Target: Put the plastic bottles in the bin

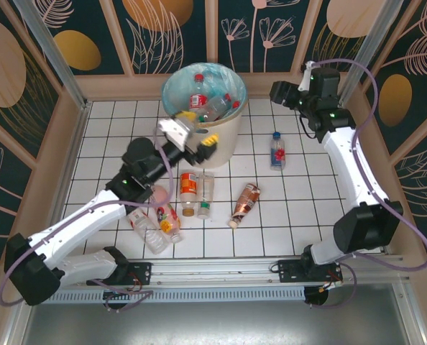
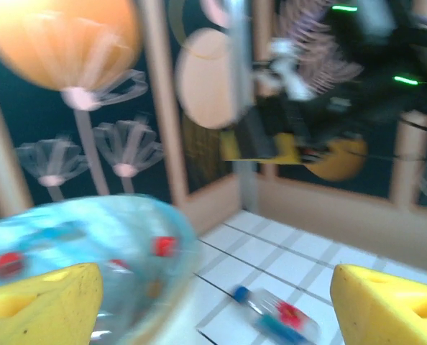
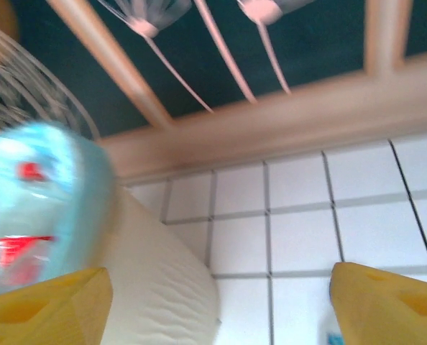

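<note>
The bin (image 1: 228,136) stands at the far middle of the bench (image 1: 300,208). Its blue-green bag holds several bottles (image 1: 198,93), with red caps showing among them. More bottles lie on the tiles in front of it. An orange-labelled bottle (image 1: 189,190) and a clear bottle (image 1: 205,190) lie side by side, and a brown bottle (image 1: 245,201) lies tilted just to their right. A heap (image 1: 156,219) of three or so lies to their left, close against my left forearm. A blue-capped bottle (image 1: 276,151) sits apart, right of the bin.

My left pincer (image 1: 198,129) is at the bin's near rim, over its left front edge. From the wrist I see its yellow fingers (image 2: 41,309) spread wide with nothing between them. That view is blurred, with the bin low on the left and the blue-capped bottle on the tiles ahead.

My right pincer (image 1: 278,92) hangs by the far right corner, right of the bin and apart from it. Its fingers (image 3: 386,309) likewise stand wide apart and grip nothing. Its wrist view has the bin's cream wall lower left and white tiles ahead.
</note>
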